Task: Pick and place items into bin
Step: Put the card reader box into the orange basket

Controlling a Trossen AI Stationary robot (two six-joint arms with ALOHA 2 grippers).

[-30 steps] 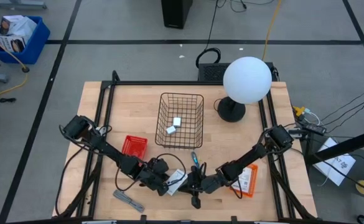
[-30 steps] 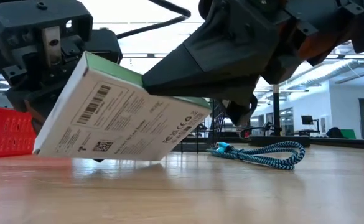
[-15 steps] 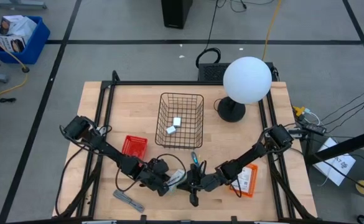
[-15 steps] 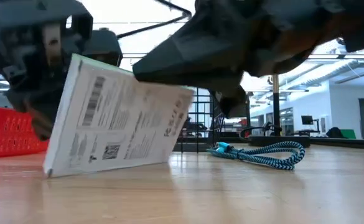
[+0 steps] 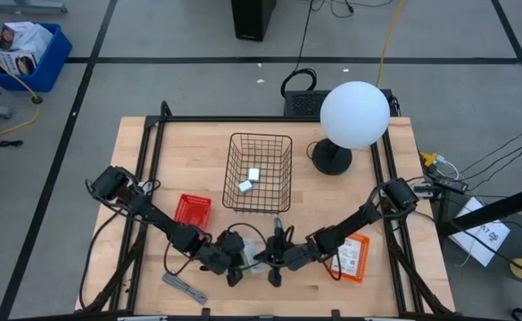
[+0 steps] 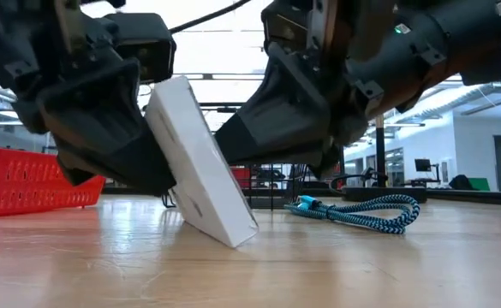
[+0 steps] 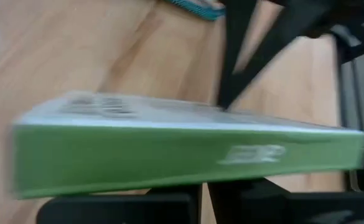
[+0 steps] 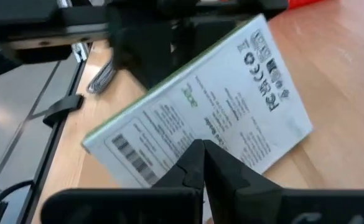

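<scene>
A white printed box with a green side (image 6: 200, 171) stands tilted on one lower edge (image 6: 237, 238) on the wooden table, between my two grippers near the front edge. It also shows in the high view (image 5: 253, 253). My left gripper (image 5: 235, 264) is shut against the box's left face. My right gripper (image 5: 274, 260) is shut against its printed face (image 8: 200, 106). The wire bin (image 5: 259, 172) stands farther back with two little white blocks (image 5: 249, 180) in it. My left gripper presses its shut fingers (image 7: 169, 202) against the box just by its green side (image 7: 188, 152), coming slanting down from the table's left. The box leans over them, its lower edge on the table. My right gripper presses its shut fingertips (image 8: 201, 163) against the box's printed face (image 8: 222, 134), coming from the table's right, slanting down. The box stands tilted between the two grippers, not lifted.
A teal braided cable (image 6: 361, 210) lies just behind the box. A red tray (image 5: 192, 210) is to the left, a grey bundled cable (image 5: 183, 287) at the front left and an orange-and-white packet (image 5: 354, 259) at the front right. A white globe lamp (image 5: 354, 114) stands at the back right.
The box has tipped up and turned about. It lay slanted with its printed face toward the near edge, and now stands steeply on one lower edge with a narrow side near. My right gripper has moved a little toward the table's back, staying on the box.
</scene>
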